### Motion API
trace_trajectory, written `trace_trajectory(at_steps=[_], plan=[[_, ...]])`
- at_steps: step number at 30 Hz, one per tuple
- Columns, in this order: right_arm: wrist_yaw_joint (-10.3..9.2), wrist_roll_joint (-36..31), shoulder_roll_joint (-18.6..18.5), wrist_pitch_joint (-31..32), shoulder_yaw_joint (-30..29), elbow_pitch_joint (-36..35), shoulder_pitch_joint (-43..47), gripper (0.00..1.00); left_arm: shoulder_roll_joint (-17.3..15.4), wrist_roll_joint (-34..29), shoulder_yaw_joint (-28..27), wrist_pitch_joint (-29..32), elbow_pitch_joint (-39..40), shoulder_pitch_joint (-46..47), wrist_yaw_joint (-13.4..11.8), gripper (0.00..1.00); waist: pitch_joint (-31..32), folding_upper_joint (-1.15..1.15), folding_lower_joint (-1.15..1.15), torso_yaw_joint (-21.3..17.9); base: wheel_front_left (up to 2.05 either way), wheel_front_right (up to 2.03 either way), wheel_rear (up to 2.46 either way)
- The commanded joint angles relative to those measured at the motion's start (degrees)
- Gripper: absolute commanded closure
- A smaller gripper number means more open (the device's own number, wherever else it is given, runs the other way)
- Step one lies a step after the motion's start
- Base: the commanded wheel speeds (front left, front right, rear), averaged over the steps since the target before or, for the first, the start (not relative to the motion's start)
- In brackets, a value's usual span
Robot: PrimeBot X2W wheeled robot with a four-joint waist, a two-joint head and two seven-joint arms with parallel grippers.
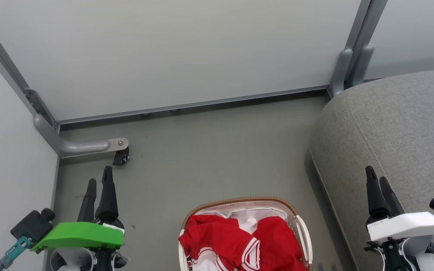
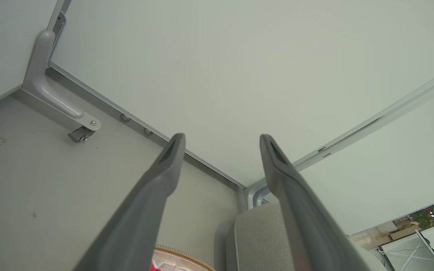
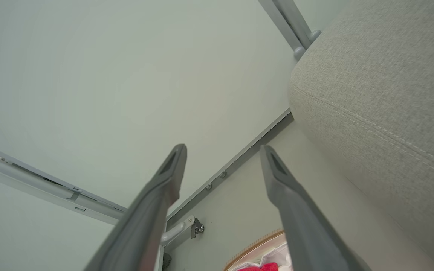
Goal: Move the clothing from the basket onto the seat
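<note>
The white basket [image 1: 303,229] with its brown woven rim sits on the floor at the bottom centre of the head view. Inside it lies the red clothing [image 1: 217,235], one piece showing white striped trim [image 1: 252,250]; the white liner peeks out behind. The grey woven seat [image 1: 398,128] fills the right side. My left gripper [image 1: 98,180] is open at lower left, over bare floor, well left of the basket. My right gripper [image 1: 378,180] is open at lower right, over the seat's edge. A sliver of basket rim [image 2: 183,256] and seat [image 2: 258,237] shows in the left wrist view.
Pale partition panels [image 1: 187,49] wall off the back and left. A grey metal foot with a caster [image 1: 121,156] juts onto the floor at the back left corner. A grey post [image 1: 347,67] stands behind the seat. Grey floor [image 1: 217,150] lies between the basket and panels.
</note>
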State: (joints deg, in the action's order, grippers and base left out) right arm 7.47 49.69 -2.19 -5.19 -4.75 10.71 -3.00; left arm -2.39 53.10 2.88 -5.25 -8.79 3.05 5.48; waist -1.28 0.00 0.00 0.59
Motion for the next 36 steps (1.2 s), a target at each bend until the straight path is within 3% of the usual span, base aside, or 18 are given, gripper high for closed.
trace_trajectory(at_steps=[1,15,36], plan=[[0.02,-2.7,-0.4,-0.7,0.2,-1.1,0.0,0.0,-0.3,-2.4,0.5,-0.7,0.7,0.1,-0.3,0.0,0.0,0.0,0.0,0.0,0.0,0.0,0.0],[0.02,-14.4,-0.5,-3.0,1.5,-1.3,0.8,0.0,-0.4,-14.0,2.7,-3.0,-1.4,-1.2,-1.0,0.0,0.0,0.0,0.0,0.3,0.0,0.0,0.0],[0.02,-26.8,-0.7,-5.9,2.7,0.6,1.9,0.0,-0.5,-23.6,4.3,-5.9,-4.6,-1.8,-1.9,0.0,-0.1,0.0,0.0,0.7,0.0,0.0,0.0]])
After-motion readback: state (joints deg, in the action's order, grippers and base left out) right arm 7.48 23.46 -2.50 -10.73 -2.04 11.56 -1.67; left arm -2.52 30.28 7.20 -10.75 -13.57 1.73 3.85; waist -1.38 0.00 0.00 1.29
